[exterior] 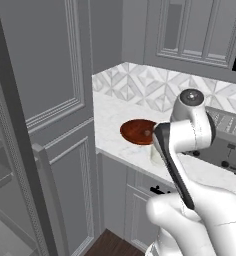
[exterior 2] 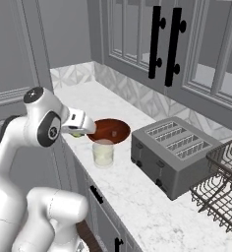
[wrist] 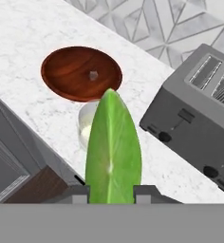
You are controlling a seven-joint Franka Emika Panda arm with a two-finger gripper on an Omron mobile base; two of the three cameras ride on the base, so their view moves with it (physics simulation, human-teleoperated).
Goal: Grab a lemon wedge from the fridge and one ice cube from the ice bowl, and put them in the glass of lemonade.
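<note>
Left base view: fridge [exterior: 20, 150] fills the left edge, door swung open, pale shelves visible at the lower left; light grey panelled cabinets [exterior: 195, 30] run above the white marble counter [exterior: 110, 115]. Grey four-slot toaster [exterior 2: 174, 147] sits on the counter to the right, a dark wire rack [exterior 2: 221, 177] just beyond it in the right base view. Arm reaches out over the counter's front edge. Ice bowl [wrist: 80, 73], shallow reddish-brown wood, sits toward the tiled backsplash with one small pale ice cube [wrist: 93, 75] near its centre. Glass of lemonade [exterior 2: 103, 152] stands just in front of the bowl, near the counter's front edge, pale yellowish liquid inside, between bowl and toaster side-wise but closer to the bowl. Gripper [wrist: 111, 192] is clamped on the lemon wedge [wrist: 113, 147], fingers pressing its two sides at the base; wedge points away from the hand, tip overlapping the glass and the bowl's near rim in the hand view. In the right base view the gripper hovers above and just left of the glass, wedge a small yellow-green speck under the hand.
</note>
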